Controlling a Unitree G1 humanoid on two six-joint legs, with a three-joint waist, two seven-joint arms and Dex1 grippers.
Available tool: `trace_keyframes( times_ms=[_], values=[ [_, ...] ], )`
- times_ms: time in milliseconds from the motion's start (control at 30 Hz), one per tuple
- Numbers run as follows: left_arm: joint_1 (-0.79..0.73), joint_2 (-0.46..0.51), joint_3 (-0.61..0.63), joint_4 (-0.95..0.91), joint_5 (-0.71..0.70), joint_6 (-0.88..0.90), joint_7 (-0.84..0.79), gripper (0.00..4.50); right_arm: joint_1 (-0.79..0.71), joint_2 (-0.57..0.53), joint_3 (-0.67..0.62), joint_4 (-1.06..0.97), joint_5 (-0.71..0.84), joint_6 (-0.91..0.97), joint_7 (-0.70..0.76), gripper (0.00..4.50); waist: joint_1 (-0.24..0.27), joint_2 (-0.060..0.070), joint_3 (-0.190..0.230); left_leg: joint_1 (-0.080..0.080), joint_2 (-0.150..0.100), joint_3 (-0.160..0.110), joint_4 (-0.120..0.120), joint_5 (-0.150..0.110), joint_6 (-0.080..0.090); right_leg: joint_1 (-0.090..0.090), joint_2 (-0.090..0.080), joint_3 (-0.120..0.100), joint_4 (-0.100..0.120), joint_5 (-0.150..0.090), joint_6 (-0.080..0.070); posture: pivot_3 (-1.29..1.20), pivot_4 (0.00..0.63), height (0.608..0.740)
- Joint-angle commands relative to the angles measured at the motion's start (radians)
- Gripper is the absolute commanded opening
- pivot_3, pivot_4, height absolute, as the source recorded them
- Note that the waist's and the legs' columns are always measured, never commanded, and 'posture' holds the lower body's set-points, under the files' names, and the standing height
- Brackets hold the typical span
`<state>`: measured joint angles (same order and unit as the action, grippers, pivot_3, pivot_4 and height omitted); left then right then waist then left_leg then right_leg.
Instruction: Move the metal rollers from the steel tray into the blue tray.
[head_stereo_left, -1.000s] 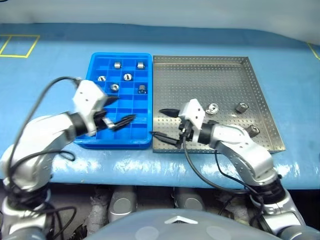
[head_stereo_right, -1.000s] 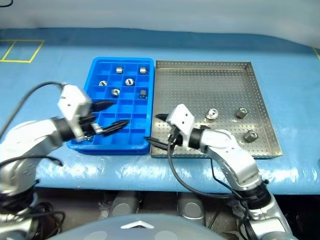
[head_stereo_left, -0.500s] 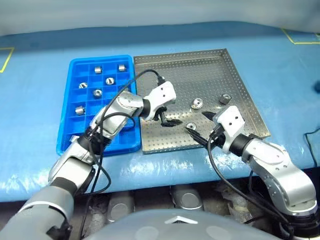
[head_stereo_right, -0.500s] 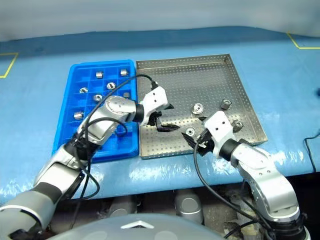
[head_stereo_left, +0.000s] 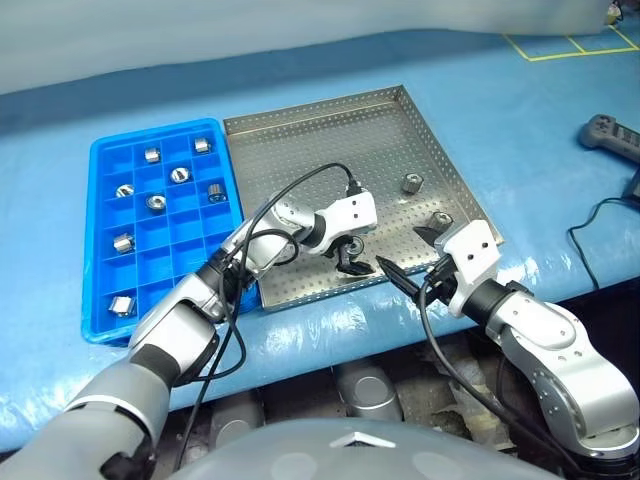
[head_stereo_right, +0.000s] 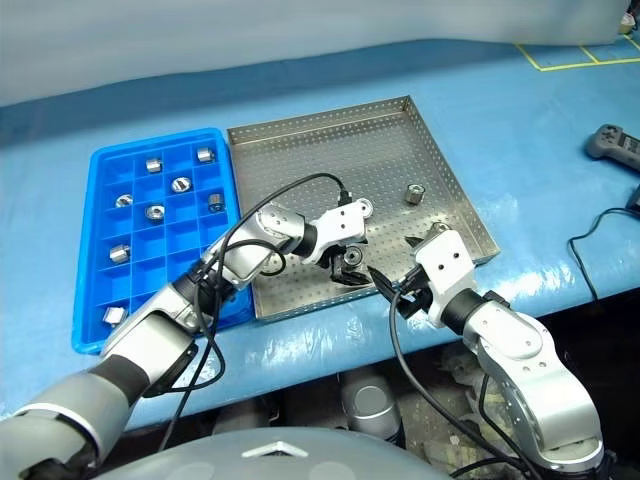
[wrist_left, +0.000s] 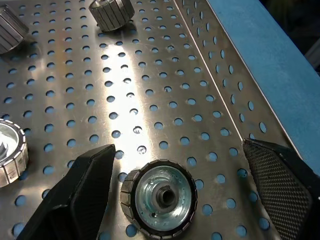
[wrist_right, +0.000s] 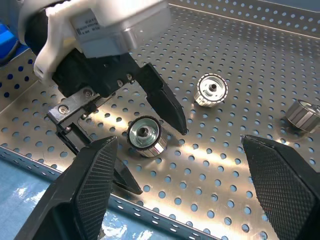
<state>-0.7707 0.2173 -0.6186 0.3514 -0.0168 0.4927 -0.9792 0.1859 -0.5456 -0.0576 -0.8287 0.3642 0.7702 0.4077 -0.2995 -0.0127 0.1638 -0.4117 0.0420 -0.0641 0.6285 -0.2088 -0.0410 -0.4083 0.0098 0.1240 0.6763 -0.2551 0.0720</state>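
Between left end effector (wrist_right: 150, 137) spread fingers | metal roller (wrist_right: 145, 136) upright, hole up | right end effector (head_stereo_left: 405, 262) released

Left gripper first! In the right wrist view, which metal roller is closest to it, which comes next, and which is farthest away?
1. The roller standing between the open fingers of the left gripper, near the steel tray's front rim.
2. The roller standing upright, farther into the tray.
3. The roller at the picture's edge.
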Motion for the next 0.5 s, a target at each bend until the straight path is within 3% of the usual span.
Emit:
trace_keyframes(
  times_ms=[33, 233, 333, 500],
  values=[
    [-0.012, -0.005, -0.002, 0.017, 0.053, -0.036, 0.019, 4.44, -0.006, 0.002, -0.020, -0.032, 0.003, -0.022, -0.005, 4.19, -0.006, 0.000, 0.000, 0.000, 0.000, 0.000, 0.000, 0.000, 0.000, 0.000, 0.000, 0.000, 0.000, 0.000, 0.000, -0.33, 0.150, 0.740],
    [-0.001, -0.007, 0.015, 0.031, 0.081, -0.044, 0.021, 4.44, -0.022, 0.000, -0.007, -0.018, -0.001, -0.034, 0.004, 4.19, -0.007, 0.000, 0.000, 0.000, 0.000, 0.000, 0.000, 0.000, 0.000, 0.000, 0.000, 0.000, 0.000, 0.000, 0.000, -0.32, 0.150, 0.740],
    [0.005, -0.011, 0.022, 0.025, 0.084, -0.040, 0.022, 3.82, -0.034, 0.000, -0.001, -0.010, -0.002, -0.036, 0.007, 4.19, -0.007, 0.000, 0.000, 0.000, 0.000, 0.000, 0.000, 0.000, 0.000, 0.000, 0.000, 0.000, 0.000, 0.000, 0.000, -0.32, 0.150, 0.740],
    [0.014, -0.013, 0.024, 0.017, 0.094, -0.043, 0.016, 2.17, -0.043, -0.002, 0.003, -0.002, -0.002, -0.038, 0.012, 4.19, -0.004, 0.000, 0.000, 0.000, 0.000, 0.000, -0.001, 0.000, 0.000, 0.000, 0.000, 0.000, 0.000, 0.000, 0.000, -0.30, 0.150, 0.740]
  ],
)
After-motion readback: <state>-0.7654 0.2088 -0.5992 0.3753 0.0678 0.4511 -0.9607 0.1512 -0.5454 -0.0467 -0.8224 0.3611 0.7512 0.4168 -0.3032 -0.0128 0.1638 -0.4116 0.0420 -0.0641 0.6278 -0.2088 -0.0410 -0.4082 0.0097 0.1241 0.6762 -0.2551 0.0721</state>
